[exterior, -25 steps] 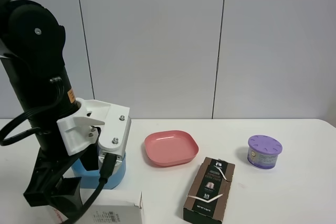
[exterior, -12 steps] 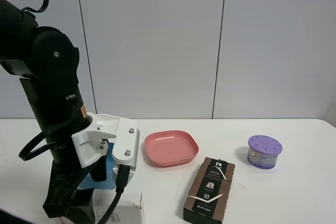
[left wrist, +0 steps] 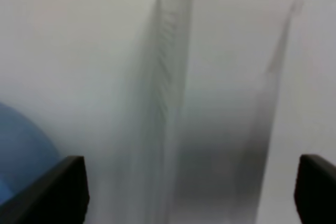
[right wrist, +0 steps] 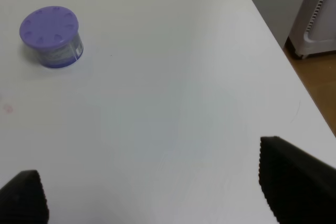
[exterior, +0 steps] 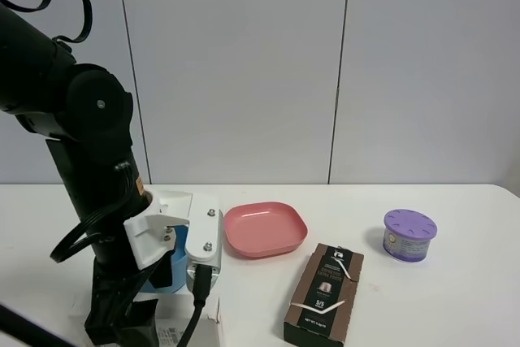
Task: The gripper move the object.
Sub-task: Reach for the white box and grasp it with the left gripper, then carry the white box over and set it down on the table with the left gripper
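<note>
Lower left of the high frame: the flat white rectangular cardboard box (exterior: 210, 328) lies on the white table (exterior: 439, 298) beneath the black two-fingered claw (left wrist: 191, 187), spread apart astride it; we judge it light, stiff yet crushable, best pinched across its narrow width.

A white tabletop (exterior: 455, 298) stands before a pale grey panelled wall (exterior: 244, 71) divided by two dark vertical seams (exterior: 340, 71). Past the tabletop edge near the right pincer (right wrist: 157, 192), brown wooden floor (right wrist: 315, 82) and a white ribbed unit (right wrist: 321, 14) are visible. Lighting is even and diffuse, with soft shadows.
</note>
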`<state>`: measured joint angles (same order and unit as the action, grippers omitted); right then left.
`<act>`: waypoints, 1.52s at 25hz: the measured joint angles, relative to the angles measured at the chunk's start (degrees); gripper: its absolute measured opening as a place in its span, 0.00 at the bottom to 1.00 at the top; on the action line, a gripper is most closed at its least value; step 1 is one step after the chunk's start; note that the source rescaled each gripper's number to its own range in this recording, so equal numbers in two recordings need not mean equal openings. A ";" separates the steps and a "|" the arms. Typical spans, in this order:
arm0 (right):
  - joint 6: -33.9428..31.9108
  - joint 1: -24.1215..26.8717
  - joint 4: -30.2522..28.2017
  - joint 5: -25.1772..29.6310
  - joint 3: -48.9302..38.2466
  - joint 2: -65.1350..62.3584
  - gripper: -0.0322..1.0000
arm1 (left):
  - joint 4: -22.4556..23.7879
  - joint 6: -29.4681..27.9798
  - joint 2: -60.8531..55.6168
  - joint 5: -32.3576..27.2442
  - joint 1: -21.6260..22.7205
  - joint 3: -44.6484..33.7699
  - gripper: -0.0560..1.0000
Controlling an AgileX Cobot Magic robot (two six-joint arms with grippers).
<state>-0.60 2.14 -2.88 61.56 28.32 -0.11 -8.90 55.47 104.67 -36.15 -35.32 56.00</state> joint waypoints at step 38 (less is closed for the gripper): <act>0.00 0.00 0.00 0.00 0.00 0.00 1.00 | 0.36 -11.89 -5.92 -25.34 0.25 26.87 0.05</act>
<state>-0.60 2.14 -2.88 61.56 28.32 -0.11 -8.54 43.59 98.75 -61.49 -35.07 82.88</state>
